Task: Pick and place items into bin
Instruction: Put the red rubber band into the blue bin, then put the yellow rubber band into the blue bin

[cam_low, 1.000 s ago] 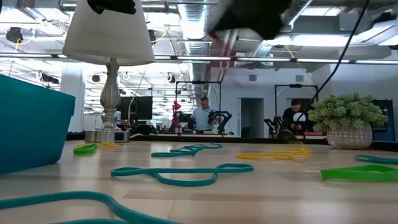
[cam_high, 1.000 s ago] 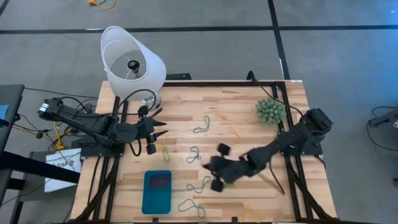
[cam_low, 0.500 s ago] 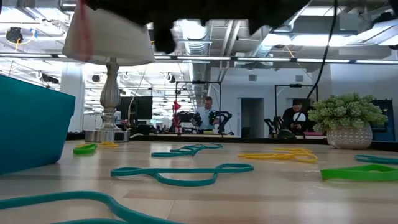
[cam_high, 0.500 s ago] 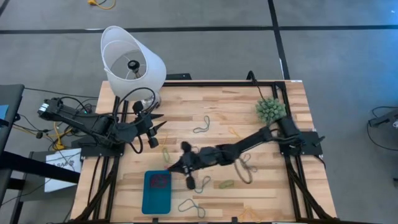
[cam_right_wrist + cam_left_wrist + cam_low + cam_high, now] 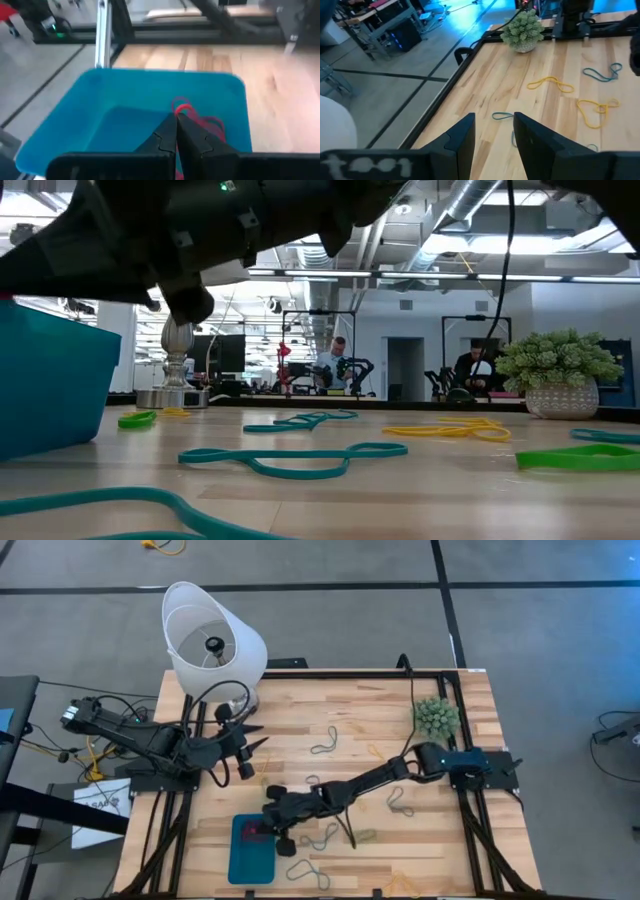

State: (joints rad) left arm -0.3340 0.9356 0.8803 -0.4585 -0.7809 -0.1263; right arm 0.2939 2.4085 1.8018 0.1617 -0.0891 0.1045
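The teal bin lies near the table's near-left edge, with red bands inside. My right gripper reaches across the table to the bin's right rim, and its wrist view shows the fingers shut over the bin with a red band at their tips. Loose rubber bands lie flat on the wood: grey-blue, yellow, green, another grey-blue. My left gripper waits open by the lamp base, above the table. My right gripper pinches a red rubber band at its fingertips, coming from the table's right and slanting down. The loop hangs off the tips above the bin floor. The red strands beside it may be this band or ones lying in the bin; I cannot tell.
A white lamp stands at the far-left corner and a spiky green plant ball at the far right. The right arm spans the table's middle. In the low view the arm fills the top, and people stand in the room behind.
My right gripper has swept from the table's middle toward the left and near edge, ending over the bin, with the arm stretching out. A red band travelled with it. The left arm has shifted slightly.
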